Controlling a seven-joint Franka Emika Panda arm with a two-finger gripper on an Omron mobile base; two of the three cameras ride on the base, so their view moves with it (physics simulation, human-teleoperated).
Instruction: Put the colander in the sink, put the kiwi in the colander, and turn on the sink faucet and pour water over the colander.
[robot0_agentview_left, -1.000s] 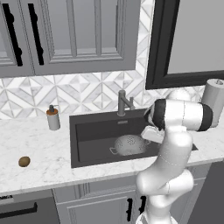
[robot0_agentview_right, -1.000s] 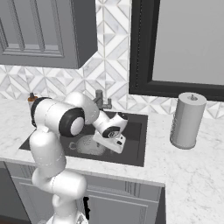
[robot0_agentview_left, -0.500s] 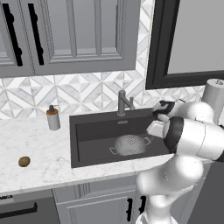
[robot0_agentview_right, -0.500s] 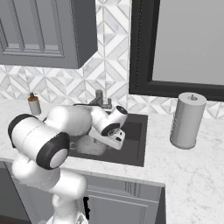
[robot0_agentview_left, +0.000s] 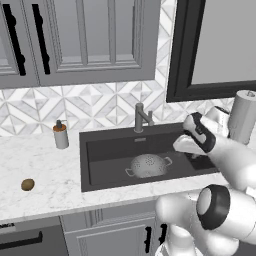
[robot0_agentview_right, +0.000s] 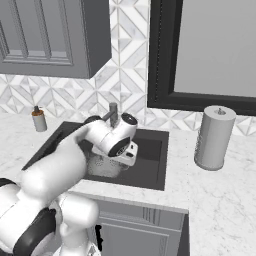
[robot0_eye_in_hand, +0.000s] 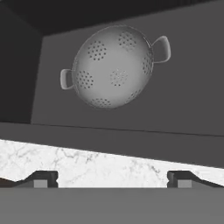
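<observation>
Step 1 done: colander (robot0_agentview_left: 148, 165) sits upright in sink (robot0_agentview_left: 100, 172), nothing inside. Kiwi (robot0_agentview_left: 28, 184) on tabletop (robot0_agentview_left: 50, 175), well left of the basin. Gripper (robot0_eye_in_hand: 112, 178) empty, jaws wide. Left: kiwi into colander, sink faucet (robot0_agentview_left: 141, 117) on w/ water.

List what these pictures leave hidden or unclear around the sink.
- Sink drain: in the left base view the colander may cover it; none can be made out.
- Colander in the right base view: partly behind the arm.
- Gripper: in the hand view just its tips rise at the bottom edge, spread wide.
- Sink faucet lever: too small to read its position.
- Kiwi: too small for surface detail.
</observation>
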